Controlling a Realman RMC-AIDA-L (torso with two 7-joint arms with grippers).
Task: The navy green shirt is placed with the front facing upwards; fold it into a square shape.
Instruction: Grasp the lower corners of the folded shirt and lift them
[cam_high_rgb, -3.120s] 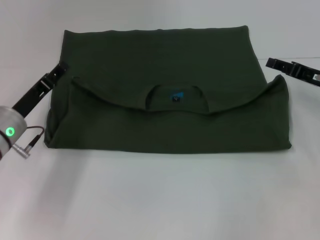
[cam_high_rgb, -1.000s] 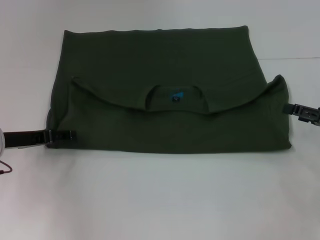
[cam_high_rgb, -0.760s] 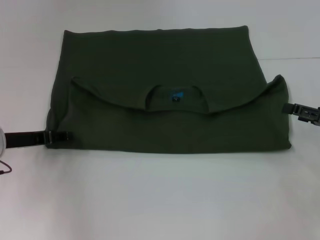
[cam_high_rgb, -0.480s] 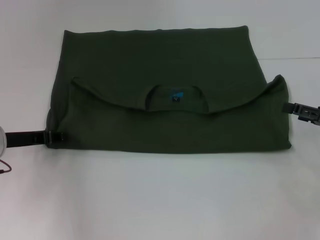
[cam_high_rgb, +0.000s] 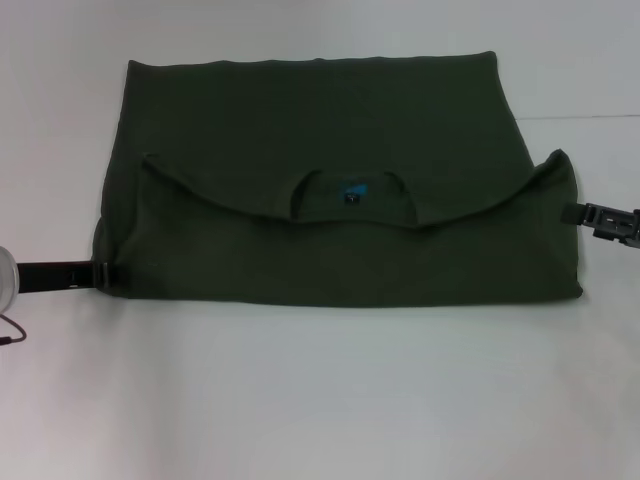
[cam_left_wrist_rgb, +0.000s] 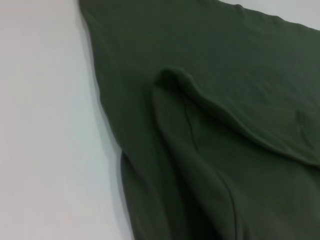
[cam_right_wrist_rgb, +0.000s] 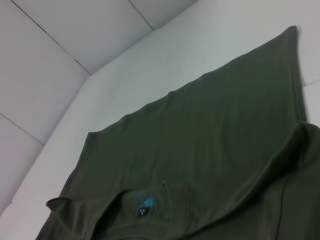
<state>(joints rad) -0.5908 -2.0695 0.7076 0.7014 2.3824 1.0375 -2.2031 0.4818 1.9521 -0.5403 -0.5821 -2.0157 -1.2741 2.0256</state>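
From the head camera I saw the navy green shirt (cam_high_rgb: 330, 180) lying flat on the white worktop (cam_high_rgb: 320, 400), already folded once, with the near half doubled up over the far half. The neck opening with its small dark neck label (cam_high_rgb: 352, 194) and a touch of blue print sat near the middle of the folded edge. My left pincer (cam_high_rgb: 105, 271) lay low along the worktop at the shirt's near left corner, its tip touching the cloth edge; I could not tell whether it was clenched or released. My right pincer (cam_high_rgb: 590, 214) sat at the shirt's right side, just beside the raised fold there, apparently at the cloth edge; its state I likewise could not tell.

The left wrist camera showed only the shirt (cam_left_wrist_rgb: 215, 125) and the worktop (cam_left_wrist_rgb: 50, 125). A thick rounded fold of cloth ran diagonally across the fabric, with the shirt's straight side edge against the bare white surface. None of that arm's own pincer showed.

The right wrist camera looked across the shirt (cam_right_wrist_rgb: 210, 130) toward the pale wall panels (cam_right_wrist_rgb: 65, 45) behind the worktop. The neck label (cam_right_wrist_rgb: 143, 206) with blue print lay inside the collar, and a raised fold of cloth stood close to the lens.
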